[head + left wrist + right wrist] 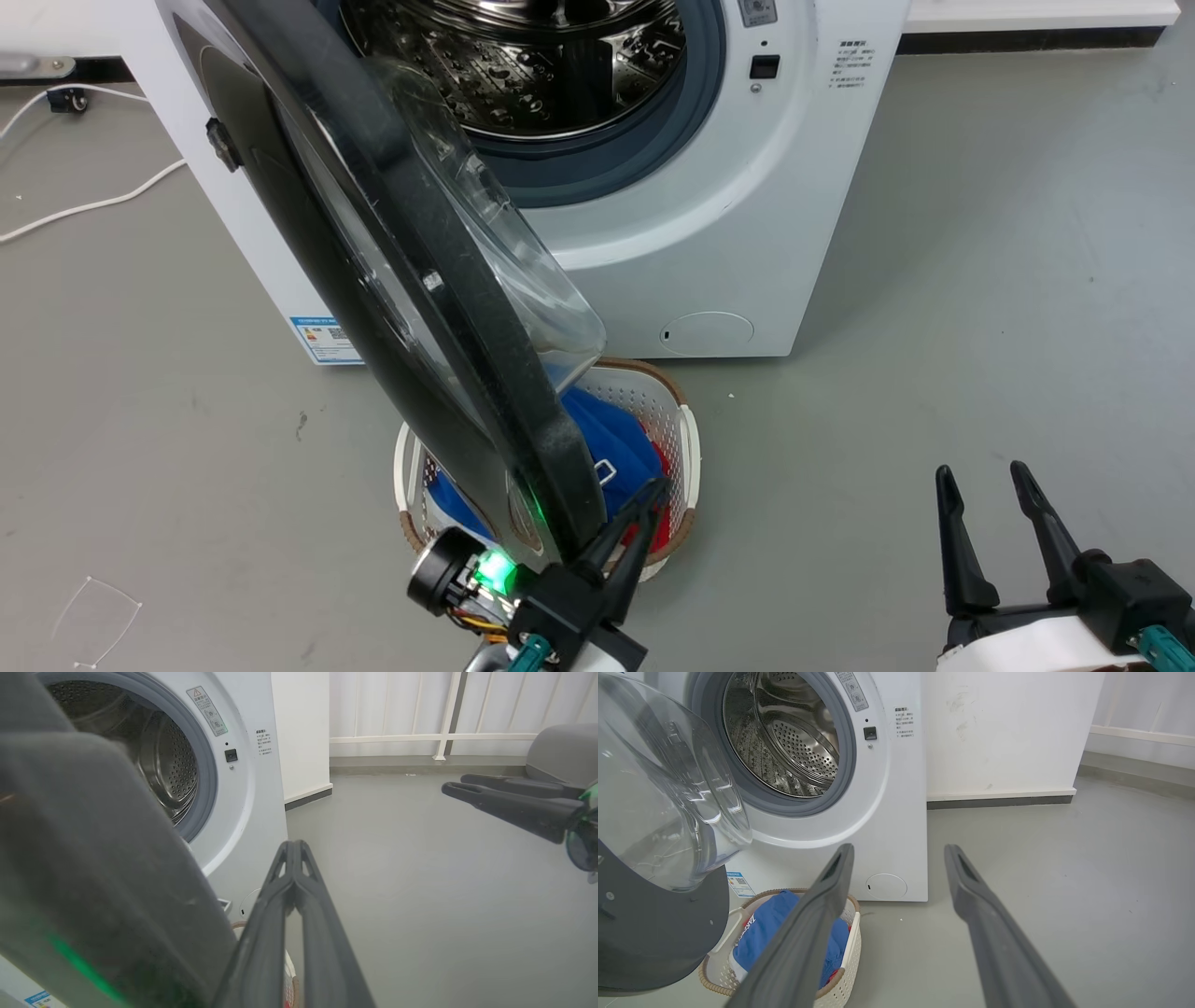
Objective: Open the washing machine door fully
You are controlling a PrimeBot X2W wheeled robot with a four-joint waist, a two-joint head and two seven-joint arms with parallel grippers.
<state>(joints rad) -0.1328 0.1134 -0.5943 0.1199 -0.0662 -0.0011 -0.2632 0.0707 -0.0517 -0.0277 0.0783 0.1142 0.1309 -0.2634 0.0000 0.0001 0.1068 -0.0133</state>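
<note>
The washing machine door (411, 280) is a big black disc with a clear glass bowl. It stands swung out from the white machine (709, 215), edge-on to the head view, over the basket. It looms blurred at the left of the left wrist view (93, 868), and its glass bowl shows in the right wrist view (658, 802). My left gripper (656, 487) is shut, empty, lying just right of the door's lower rim; contact cannot be judged. Its fingertips (293, 847) meet in its own view. My right gripper (985, 478) is open above the floor, far right, also seen as (899, 848).
A white laundry basket (686, 439) with blue and red clothes sits on the floor under the door, in front of the machine. The steel drum mouth (523, 65) is open. White cables (93, 201) lie on the grey floor at the left. A wall and railing stand behind.
</note>
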